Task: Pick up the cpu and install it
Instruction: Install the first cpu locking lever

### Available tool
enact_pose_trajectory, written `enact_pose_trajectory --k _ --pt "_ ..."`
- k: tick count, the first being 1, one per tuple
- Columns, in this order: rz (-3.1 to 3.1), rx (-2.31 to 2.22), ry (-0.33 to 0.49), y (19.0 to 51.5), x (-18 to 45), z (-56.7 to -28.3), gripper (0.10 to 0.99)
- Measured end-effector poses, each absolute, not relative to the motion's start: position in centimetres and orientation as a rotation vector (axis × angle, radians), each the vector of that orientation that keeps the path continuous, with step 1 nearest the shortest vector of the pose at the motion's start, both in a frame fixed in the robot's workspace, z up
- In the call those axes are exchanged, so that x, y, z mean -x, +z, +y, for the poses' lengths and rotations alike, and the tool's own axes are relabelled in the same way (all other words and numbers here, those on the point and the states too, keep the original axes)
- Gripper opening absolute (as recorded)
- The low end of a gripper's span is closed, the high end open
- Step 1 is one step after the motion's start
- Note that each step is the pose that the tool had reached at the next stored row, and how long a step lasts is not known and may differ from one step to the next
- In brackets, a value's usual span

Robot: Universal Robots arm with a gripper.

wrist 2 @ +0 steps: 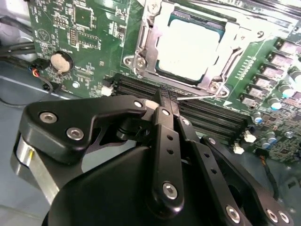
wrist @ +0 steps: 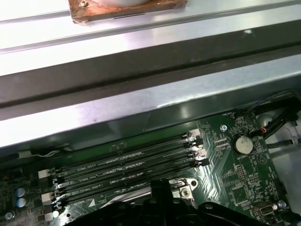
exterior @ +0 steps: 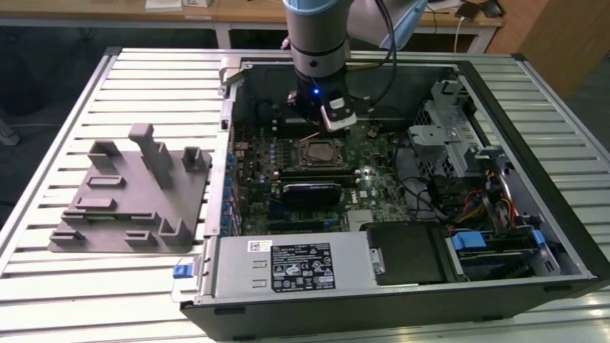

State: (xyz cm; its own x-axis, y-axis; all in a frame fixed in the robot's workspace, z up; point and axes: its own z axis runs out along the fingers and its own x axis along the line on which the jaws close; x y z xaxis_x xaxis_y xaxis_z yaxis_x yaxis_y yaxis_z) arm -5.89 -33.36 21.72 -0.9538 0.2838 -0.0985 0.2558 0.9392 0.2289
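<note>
Cpu [wrist 2: 188,49] lies in socket [wrist 2: 141,52] — light, stiff, likely fragile; take by edges. Gripper [wrist 2: 167,100] clenched, apparently empty — beside lever [wrist 2: 202,97].

In the exterior view the arm [exterior: 319,36] hides the board's [exterior: 381,186] 12 o'clock edge, and the cpu [exterior: 316,151] is too small to judge. In the second wrist view the gripper [wrist 2: 164,100] covers some slots [wrist 2: 216,120].

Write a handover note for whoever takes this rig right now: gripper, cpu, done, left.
Gripper: shut, holding nothing, its tip beside the thin wire socket lever.
Flat square silver-topped cpu: lying inside the metal-framed motherboard socket in the open case.
Done: cpu is in the socket.
Left: I cannot tell whether the lever is latched, so check it.
</note>
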Motion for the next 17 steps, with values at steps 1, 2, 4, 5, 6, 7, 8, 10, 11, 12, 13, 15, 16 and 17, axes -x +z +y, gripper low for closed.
enact_pose_trajectory --k 1,2,4,5,6,7,8,10,11,12,13,15,16,17 --pt "2.964 -0.419 0.319 21.68 5.88 -33.35 0.106" --pt "2.963 -0.426 0.313 21.65 5.87 -33.35 0.106" --pt "2.958 -0.447 0.299 21.57 5.87 -33.33 0.106" --pt "2.955 -0.46 0.293 21.53 5.87 -33.33 0.106" --pt "2.952 -0.475 0.289 21.49 5.87 -33.33 0.106" --pt "2.948 -0.492 0.285 21.46 5.86 -33.32 0.106" --pt "2.944 -0.509 0.283 21.42 5.86 -33.31 0.106" --pt "2.939 -0.531 0.28 21.39 5.85 -33.22 0.106" --pt "2.938 -0.536 0.278 21.38 5.85 -33.12 0.106" --pt "2.937 -0.538 0.277 21.38 5.85 -32.97 0.106" --pt "2.937 -0.538 0.276 21.38 5.84 -32.81 0.106" --pt "2.937 -0.538 0.276 21.36 5.84 -32.57 0.106" --pt "2.937 -0.538 0.275 21.36 5.84 -32.48 0.106" --pt "2.937 -0.538 0.275 21.35 5.85 -32.4 0.106"
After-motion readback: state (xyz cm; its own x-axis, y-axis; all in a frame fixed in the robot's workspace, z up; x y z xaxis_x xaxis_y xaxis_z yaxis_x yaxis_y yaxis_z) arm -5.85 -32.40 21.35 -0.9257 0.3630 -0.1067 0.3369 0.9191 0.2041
